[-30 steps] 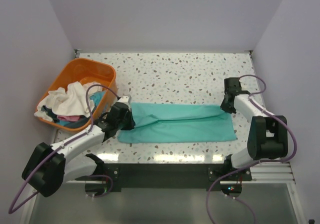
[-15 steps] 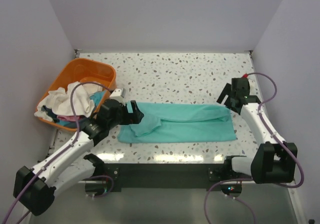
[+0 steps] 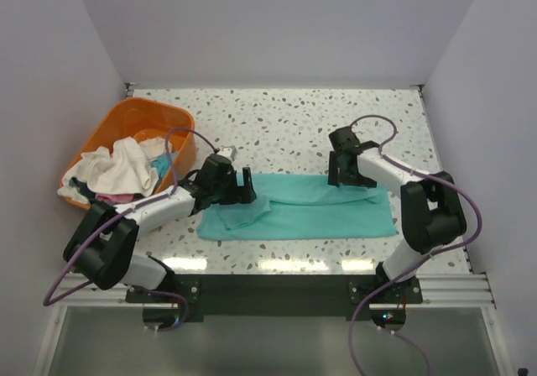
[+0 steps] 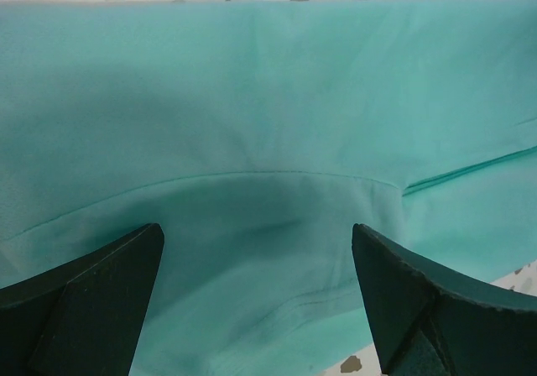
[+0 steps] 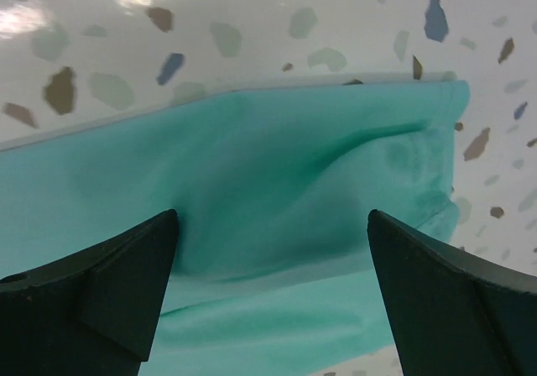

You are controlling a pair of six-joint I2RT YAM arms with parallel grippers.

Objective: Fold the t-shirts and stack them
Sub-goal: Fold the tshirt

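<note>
The left gripper (image 4: pixel 256 229) stands wide, its two dark fingers (image 4: pixel 92 296) spread with nothing between them but cloth below. Their lower parts are cut off by the frame edge, and whether the tips touch the fabric cannot be told. Under it lies the teal-green cloth t-shirt (image 4: pixel 252 99), folded into a long band, with a seam curving across and a fold line to the right.

The right gripper (image 5: pixel 273 216) is also spread wide and holds nothing. It hangs over the shirt's other end, where the cloth is rumpled and its corner meets the bare surface.

From above, the shirt stretches across the near half of the white speckled terrazzo table (image 3: pixel 294 124). Its left end is bunched beneath the left gripper and partly hidden by it, and the right gripper covers part of the far right edge.

At the table's left edge sits the orange plastic basket (image 3: pixel 126 112), well apart from the right gripper. The white, pink and dark blue t-shirts (image 3: pixel 117 166) are heaped inside, overlapping, so their shapes are hard to make out.
</note>
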